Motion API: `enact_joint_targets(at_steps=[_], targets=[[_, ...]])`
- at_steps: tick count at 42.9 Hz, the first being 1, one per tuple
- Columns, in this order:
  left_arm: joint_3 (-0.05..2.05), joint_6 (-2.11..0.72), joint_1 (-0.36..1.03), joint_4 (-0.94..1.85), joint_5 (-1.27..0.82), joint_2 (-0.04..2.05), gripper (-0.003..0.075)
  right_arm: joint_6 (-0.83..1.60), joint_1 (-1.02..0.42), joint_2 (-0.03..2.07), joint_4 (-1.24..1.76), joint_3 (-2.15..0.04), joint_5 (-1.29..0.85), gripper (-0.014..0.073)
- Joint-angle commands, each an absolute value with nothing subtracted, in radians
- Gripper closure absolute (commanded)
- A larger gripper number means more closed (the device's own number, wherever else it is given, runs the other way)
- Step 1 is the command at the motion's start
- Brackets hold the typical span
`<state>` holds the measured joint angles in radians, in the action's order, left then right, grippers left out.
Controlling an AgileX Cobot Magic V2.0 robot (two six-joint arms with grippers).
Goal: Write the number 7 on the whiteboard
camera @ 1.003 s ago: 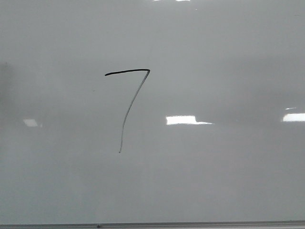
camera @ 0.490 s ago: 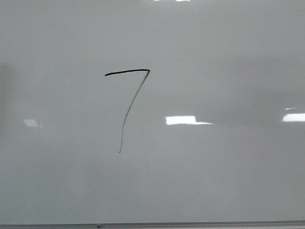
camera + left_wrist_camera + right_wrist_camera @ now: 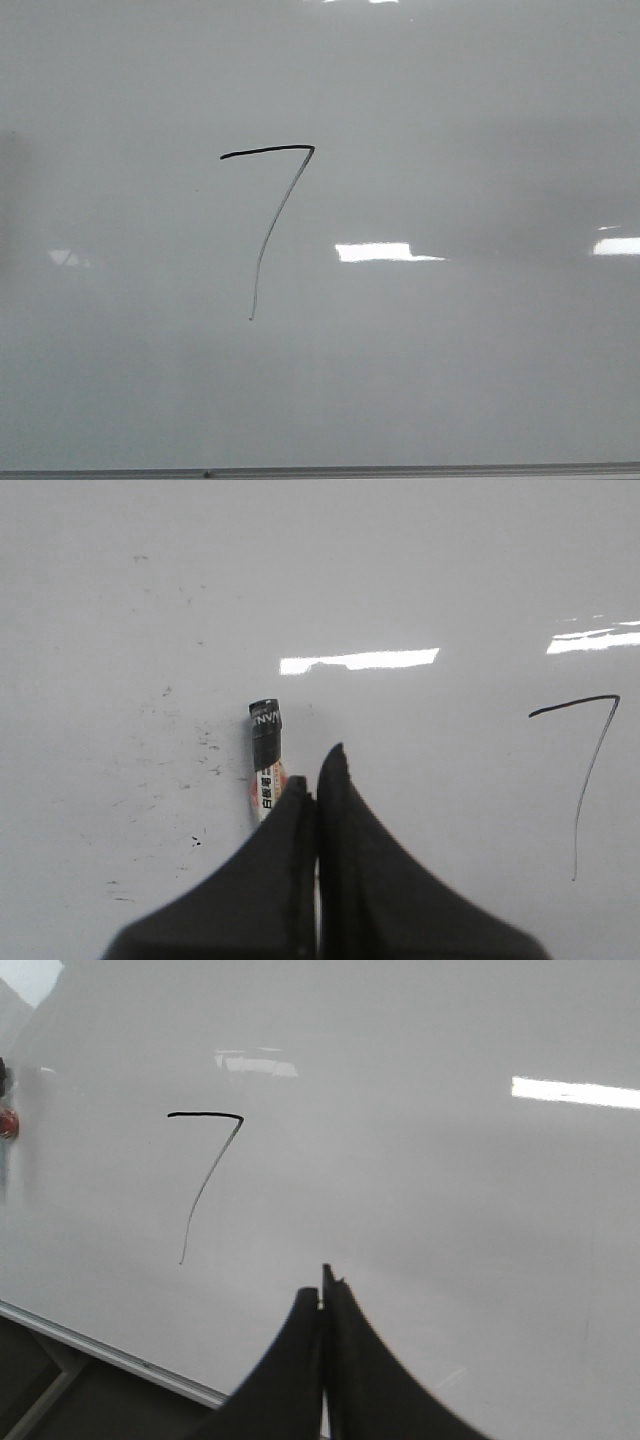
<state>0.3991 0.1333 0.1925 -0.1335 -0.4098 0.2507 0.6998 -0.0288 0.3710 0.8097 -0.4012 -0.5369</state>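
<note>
The number 7 (image 3: 265,151) is drawn in thin black line on the whiteboard (image 3: 450,380), left of the middle in the front view. It also shows in the left wrist view (image 3: 575,705) and the right wrist view (image 3: 205,1114). No gripper shows in the front view. My left gripper (image 3: 317,765) is shut, its fingers pressed together with nothing between them. A marker (image 3: 265,760) with a black cap and a white-red label lies on the board beside and partly behind the left finger. My right gripper (image 3: 318,1282) is shut and empty over bare board (image 3: 450,1180).
A thin grey metal edge strip (image 3: 400,470) runs along the board's near edge, also in the right wrist view (image 3: 100,1355), with dark floor beyond it. Bright glare patches (image 3: 375,252) lie on the board. Small dark smudges (image 3: 180,740) mark the board by the marker.
The 7 is unchanged. The glare patch right of the 7 has stretched a little to the left and the faint patch at the far left has dimmed.
</note>
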Motion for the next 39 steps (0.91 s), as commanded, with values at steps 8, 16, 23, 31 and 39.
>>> enact_joint_targets(at_steps=[8,16,23,31,39], targets=[[0.426,0.136,0.201,-0.127,-0.336,0.256,0.0741,0.703,-0.025,0.374,0.848,-0.426,-0.486,0.0653],[0.426,0.136,0.201,-0.127,-0.336,0.256,0.0741,0.703,-0.025,0.374,0.848,-0.426,-0.486,0.0653],[0.426,0.136,0.201,-0.127,-0.336,0.256,0.0741,0.703,-0.025,0.374,0.848,-0.426,-0.486,0.0653],[0.384,0.136,0.198,-0.157,-0.292,0.238,0.0741,0.703,-0.025,0.374,0.848,-0.426,-0.486,0.0653],[0.295,0.078,0.198,-0.118,-0.237,0.171,0.0741,0.703,-0.025,0.374,0.848,-0.426,-0.486,0.0653]])
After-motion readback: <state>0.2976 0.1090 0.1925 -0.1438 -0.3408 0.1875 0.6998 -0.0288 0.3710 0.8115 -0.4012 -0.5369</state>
